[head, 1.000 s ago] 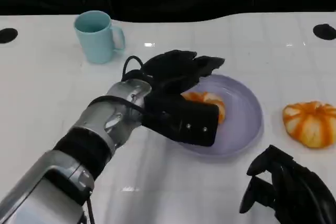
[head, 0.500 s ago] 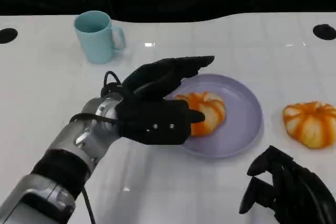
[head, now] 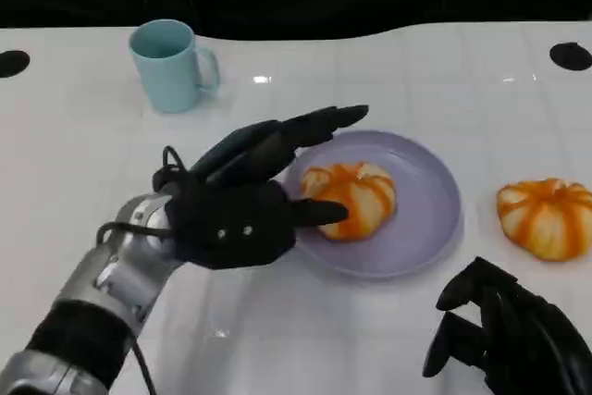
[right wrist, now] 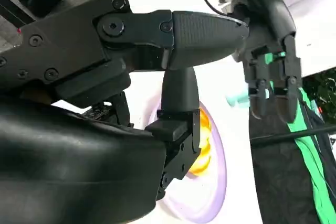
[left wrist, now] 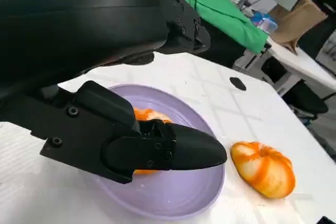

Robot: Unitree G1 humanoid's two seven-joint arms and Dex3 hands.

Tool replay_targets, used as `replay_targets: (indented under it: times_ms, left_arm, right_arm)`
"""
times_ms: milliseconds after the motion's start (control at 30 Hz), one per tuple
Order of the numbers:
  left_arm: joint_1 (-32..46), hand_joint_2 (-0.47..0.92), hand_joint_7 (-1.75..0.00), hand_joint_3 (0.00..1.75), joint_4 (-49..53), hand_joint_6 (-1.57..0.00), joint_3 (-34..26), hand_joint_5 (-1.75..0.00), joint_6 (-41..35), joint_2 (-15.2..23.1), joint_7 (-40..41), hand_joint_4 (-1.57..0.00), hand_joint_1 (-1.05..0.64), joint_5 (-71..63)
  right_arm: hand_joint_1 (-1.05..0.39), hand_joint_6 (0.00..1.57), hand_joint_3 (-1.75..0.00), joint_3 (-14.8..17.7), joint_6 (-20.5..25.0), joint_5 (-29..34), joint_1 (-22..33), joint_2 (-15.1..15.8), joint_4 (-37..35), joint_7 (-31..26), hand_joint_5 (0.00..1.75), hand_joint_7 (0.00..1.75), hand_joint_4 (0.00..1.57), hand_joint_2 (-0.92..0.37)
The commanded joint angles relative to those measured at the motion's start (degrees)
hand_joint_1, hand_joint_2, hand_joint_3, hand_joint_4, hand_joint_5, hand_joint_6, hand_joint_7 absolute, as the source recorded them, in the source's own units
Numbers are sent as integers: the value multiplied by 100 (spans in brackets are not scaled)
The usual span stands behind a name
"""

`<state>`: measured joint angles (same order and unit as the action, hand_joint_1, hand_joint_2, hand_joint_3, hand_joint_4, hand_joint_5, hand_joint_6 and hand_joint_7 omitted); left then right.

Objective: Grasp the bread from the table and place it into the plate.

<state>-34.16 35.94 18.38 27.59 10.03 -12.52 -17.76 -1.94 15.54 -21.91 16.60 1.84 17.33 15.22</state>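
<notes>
— Where is your bread (head: 350, 199) now?

— On the plate (head: 427, 201), a glossy, pumpkin-ribbed orange bun lying left of centre in the shallow lavender dish. Your placing looks done.

— And your left hand (head: 242, 201)?

— Beside the plate's near-left rim, fingers spread, one tip well above the bun, gripping nothing. All that seems left is to draw it clear.

— The right hand (head: 504, 335)?

— Low at the table's (head: 83, 164) near edge, fingers curled in, empty.

— Anything else for you to mind?

— A second ribbed bun (head: 546, 217) lies well right of the plate; a smooth pale-blue mug (head: 168, 64) stands behind on the shiny white table.
</notes>
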Motion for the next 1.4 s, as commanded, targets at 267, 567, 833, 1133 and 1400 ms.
replay_targets:
  times_ms: [267, 567, 833, 1133, 1400]
  left_arm:
    - [779, 92, -9, 35, -355, -43, -516, -50, 550, -155, -116, -33, -75, 895]
    - [1639, 92, -16, 35, -1115, -66, -994, -90, 352, -638, -811, -44, -69, 2549]
    - [2172, 92, -75, 38, -1770, -68, -1263, -131, -125, -857, -1291, -55, -67, 3348]
    - [2587, 92, -111, 32, -2308, -63, -1433, -151, -777, -980, -1481, -56, -65, 3811]
    - [3229, 92, -150, 35, -2937, -60, -1688, -174, -1707, -1160, -1606, -70, -62, 4577]
  right_arm:
    - [-51, 40, -52, 50, 13, -23, 28, 40, 84, -26, 175, 174, 62, -92]
    - [-51, 41, -51, 54, 36, -25, 31, 57, 102, -29, 175, 174, 63, -92]
    - [-51, 40, -53, 50, -39, -8, 44, 86, 96, 28, 175, 174, 62, -92]
    - [-52, 41, -50, 68, 105, -57, 48, 71, 162, -41, 175, 173, 62, -92]
    - [-53, 41, -49, 72, 135, -57, 64, 65, 203, -42, 175, 171, 61, -92]
